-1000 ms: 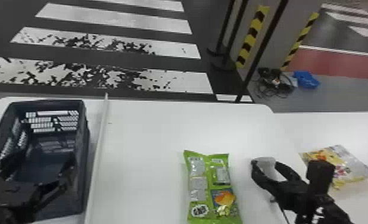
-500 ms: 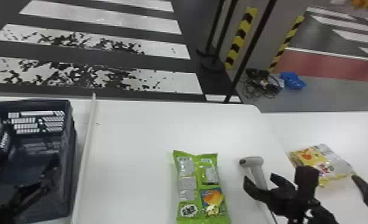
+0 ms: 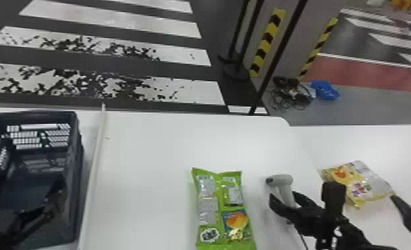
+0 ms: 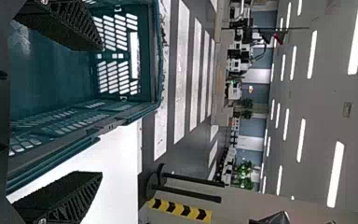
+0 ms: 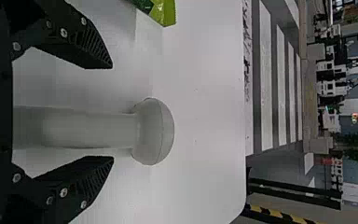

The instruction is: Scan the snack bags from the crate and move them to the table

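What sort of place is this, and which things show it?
Probably an indoor hall made up like a street: crosswalk stripes and yellow-and-black hazard strips, with ceiling lights overhead.

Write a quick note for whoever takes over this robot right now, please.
Left gripper: open, at the crate.
Right gripper: open, fingers on either side of the scanner's handle, not closed on it.
Bags: green bag on the table between crate and scanner; yellow bag farther right, past the scanner.
Done: both bags are out of the crate; I can't tell whether either is scanned.
Left: probably grip the scanner and scan the green bag.
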Controlling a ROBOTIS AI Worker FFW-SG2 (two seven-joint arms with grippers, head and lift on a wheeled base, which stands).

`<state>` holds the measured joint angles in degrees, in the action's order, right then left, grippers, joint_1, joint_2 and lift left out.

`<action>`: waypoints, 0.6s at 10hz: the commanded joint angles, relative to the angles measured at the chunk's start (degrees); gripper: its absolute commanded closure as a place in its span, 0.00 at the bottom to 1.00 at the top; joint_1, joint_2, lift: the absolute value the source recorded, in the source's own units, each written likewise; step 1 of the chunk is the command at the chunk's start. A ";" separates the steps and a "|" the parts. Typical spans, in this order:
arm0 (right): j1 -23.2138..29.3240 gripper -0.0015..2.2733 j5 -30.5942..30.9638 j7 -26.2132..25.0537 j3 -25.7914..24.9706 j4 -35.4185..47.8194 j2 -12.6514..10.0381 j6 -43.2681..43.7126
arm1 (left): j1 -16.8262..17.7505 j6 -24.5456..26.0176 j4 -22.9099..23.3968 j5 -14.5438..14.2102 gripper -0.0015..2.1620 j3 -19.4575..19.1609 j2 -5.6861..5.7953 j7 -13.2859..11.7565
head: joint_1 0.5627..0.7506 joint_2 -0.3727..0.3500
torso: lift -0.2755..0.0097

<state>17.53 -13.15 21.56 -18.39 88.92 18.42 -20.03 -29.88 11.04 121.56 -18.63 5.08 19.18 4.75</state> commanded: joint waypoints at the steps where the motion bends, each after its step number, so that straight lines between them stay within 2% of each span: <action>1: -0.57 0.89 0.67 -0.03 -0.06 -0.94 0.39 -2.26 | 0.00 -0.18 -0.01 0.00 0.02 0.02 0.06 -0.18 | 0.70 0.11 | 0.63; 2: -0.57 0.98 0.94 0.06 -0.06 -0.85 0.57 -1.73 | 0.18 -0.18 -0.19 0.00 0.02 0.02 -0.02 -0.18 | 0.70 0.10 | 0.63; 6: 0.84 0.99 0.76 -0.20 -0.85 0.99 0.22 0.38 | 0.61 -0.36 -0.63 0.00 0.02 0.37 -0.20 -0.35 | 0.70 0.09 | 0.63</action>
<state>18.09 -12.30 21.28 -18.93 89.36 18.66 -19.68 -29.27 10.68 120.88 -18.63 5.42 18.91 4.38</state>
